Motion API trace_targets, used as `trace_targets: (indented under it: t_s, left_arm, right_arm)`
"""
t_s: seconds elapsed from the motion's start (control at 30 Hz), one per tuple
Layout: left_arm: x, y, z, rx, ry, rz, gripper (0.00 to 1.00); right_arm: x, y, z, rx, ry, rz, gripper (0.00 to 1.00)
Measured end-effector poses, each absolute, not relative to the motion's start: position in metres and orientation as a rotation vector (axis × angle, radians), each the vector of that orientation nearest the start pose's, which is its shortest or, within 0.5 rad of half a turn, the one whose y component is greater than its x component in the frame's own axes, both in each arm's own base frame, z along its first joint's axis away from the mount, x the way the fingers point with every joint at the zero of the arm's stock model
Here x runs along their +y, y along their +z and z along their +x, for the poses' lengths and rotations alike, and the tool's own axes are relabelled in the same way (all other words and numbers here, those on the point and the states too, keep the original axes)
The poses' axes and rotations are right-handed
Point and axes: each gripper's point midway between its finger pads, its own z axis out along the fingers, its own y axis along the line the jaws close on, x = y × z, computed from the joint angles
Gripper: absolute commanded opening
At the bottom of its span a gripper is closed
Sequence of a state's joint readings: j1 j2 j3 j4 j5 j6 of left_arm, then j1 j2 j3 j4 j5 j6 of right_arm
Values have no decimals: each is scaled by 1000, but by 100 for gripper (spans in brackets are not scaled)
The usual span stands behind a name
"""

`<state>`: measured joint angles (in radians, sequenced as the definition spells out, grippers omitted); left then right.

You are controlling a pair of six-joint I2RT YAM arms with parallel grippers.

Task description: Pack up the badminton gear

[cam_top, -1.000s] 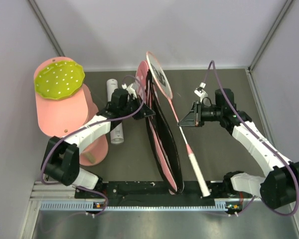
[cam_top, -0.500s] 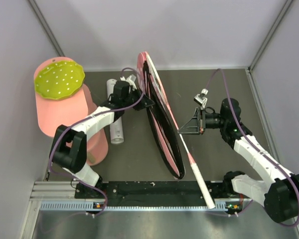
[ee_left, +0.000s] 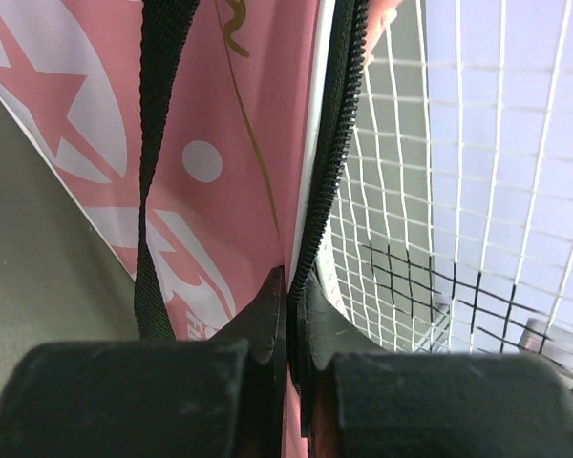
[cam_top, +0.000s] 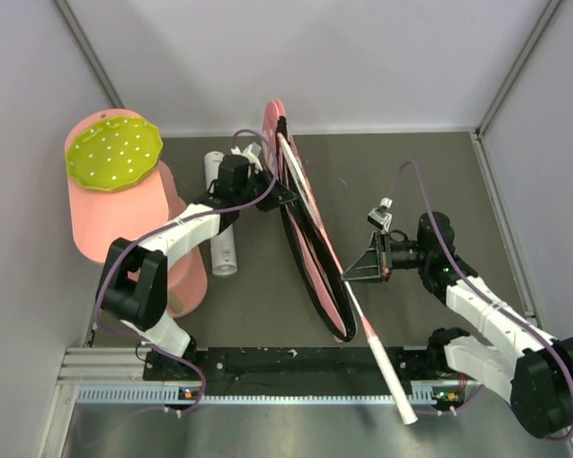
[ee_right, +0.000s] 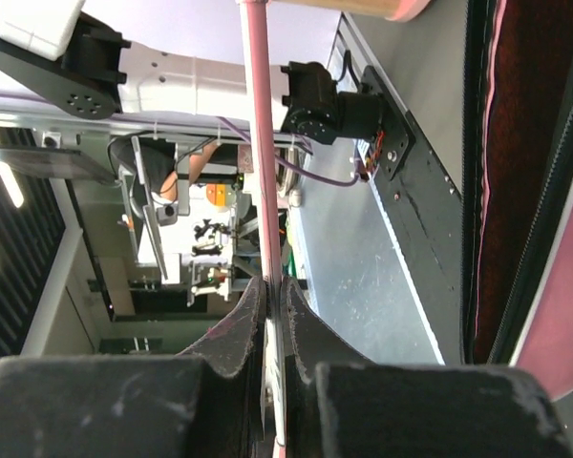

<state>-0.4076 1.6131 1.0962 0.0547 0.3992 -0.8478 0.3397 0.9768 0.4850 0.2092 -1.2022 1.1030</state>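
The pink "SPORT" bag [cam_top: 310, 258] stands on edge mid-table, its black zipper open. My left gripper [cam_top: 275, 194] is shut on the bag's zipper edge [ee_left: 336, 153] near the far end. A pink-framed racket [cam_top: 387, 367] has its head between the bag's sides, and its strings [ee_left: 477, 191] show beside the zipper. Its shaft and white handle stick out toward the near edge. My right gripper [cam_top: 350, 273] is shut on the pink shaft [ee_right: 261, 143], with the bag [ee_right: 530, 191] to its left. A white tube [cam_top: 225, 250] lies left of the bag, partly under the left arm.
A big pink cylinder [cam_top: 124, 224] with a yellow-green dotted disc [cam_top: 115, 153] lies at the left, against the left arm. The black base rail [cam_top: 267, 361] runs along the near edge, and the racket's handle reaches over it. Walls close in at the back and both sides.
My right gripper drew back toward the near edge with the racket; its head, which stuck out past the bag's far end, now sits between the bag's sides. The left gripper shifted slightly farther.
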Motion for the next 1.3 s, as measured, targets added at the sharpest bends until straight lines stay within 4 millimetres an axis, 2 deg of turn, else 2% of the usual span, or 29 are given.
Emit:
trace_targets:
  t_s: [0.27, 0.37, 0.7, 0.97, 1.1, 1.3]
  left_arm:
    - [-272, 185, 386, 2195, -1160, -214, 0]
    - [-272, 184, 386, 2195, -1160, -215, 0]
    - [-272, 184, 386, 2193, -1160, -228, 0]
    - [-270, 183, 389, 2187, -1142, -243, 0]
    - [-270, 183, 389, 2187, -1143, -246, 0]
    - [-268, 185, 389, 2186, -1130, -253, 0]
  right_arm:
    - [233, 205, 128, 2275, 2000, -116, 0]
    - [232, 205, 126, 2283, 2004, -95, 0]
    - [234, 249, 119, 2153, 2024, -218, 0]
    - [244, 257, 98, 2164, 2095, -306, 0]
    - [243, 248, 96, 2185, 2094, -281, 0]
    - [242, 219, 97, 2268, 2049, -176, 0]
